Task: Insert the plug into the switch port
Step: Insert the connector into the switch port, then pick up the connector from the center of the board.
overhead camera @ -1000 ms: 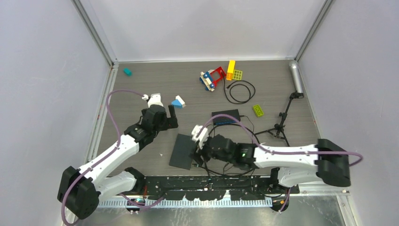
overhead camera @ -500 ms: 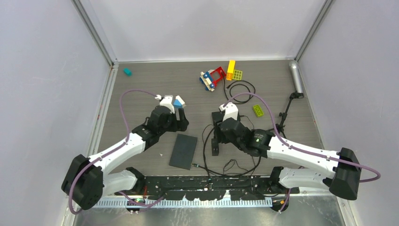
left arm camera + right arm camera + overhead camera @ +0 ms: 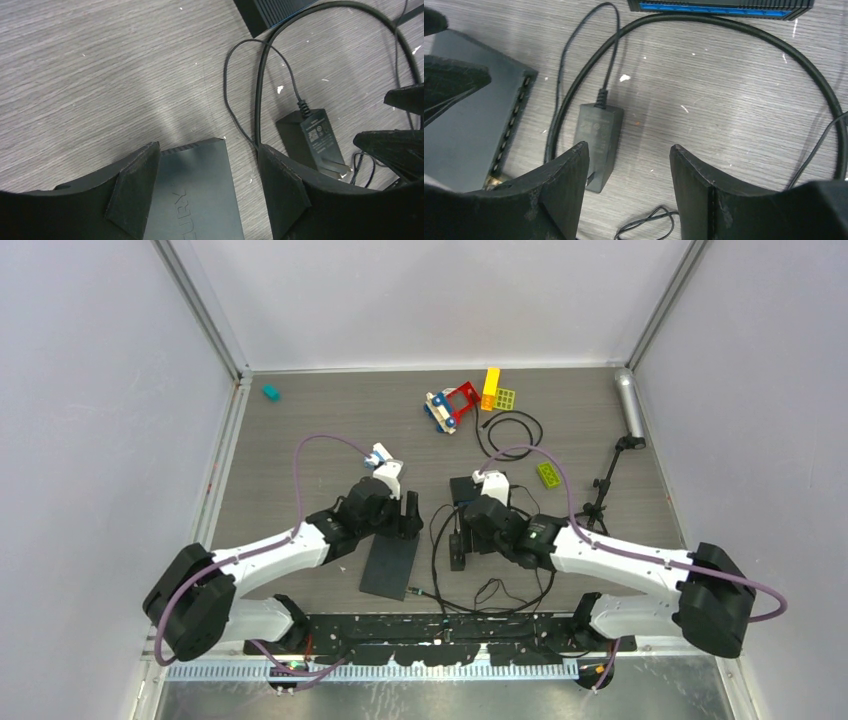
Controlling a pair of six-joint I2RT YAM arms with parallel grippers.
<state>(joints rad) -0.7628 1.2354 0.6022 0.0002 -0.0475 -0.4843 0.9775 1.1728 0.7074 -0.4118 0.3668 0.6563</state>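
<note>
Both arms have shifted since a second ago. The left gripper (image 3: 207, 152) has swung in from far left of the dark switch (image 3: 388, 565) to hang over its far edge, and the right gripper (image 3: 628, 150) has drawn off the switch's right edge to hover just right of it. Each pair of jaws stands wide with nothing between.

Directly beneath the right one lies the adapter brick (image 3: 596, 145), just right of the switch, its long axis running alongside the ported edge. What looks like the plug (image 3: 413, 592) — too small to be sure — rests at the switch's near right corner, toward the arm bases from both grippers. The right arm is the nearer.

Counted: two switches — the dark one and a blue-faced one (image 3: 719, 7) beyond it. There is one adapter brick, with a thin cord (image 3: 561, 75) and a thick cable (image 3: 744, 35) by it, and another black cord coiled by the toy.
</note>
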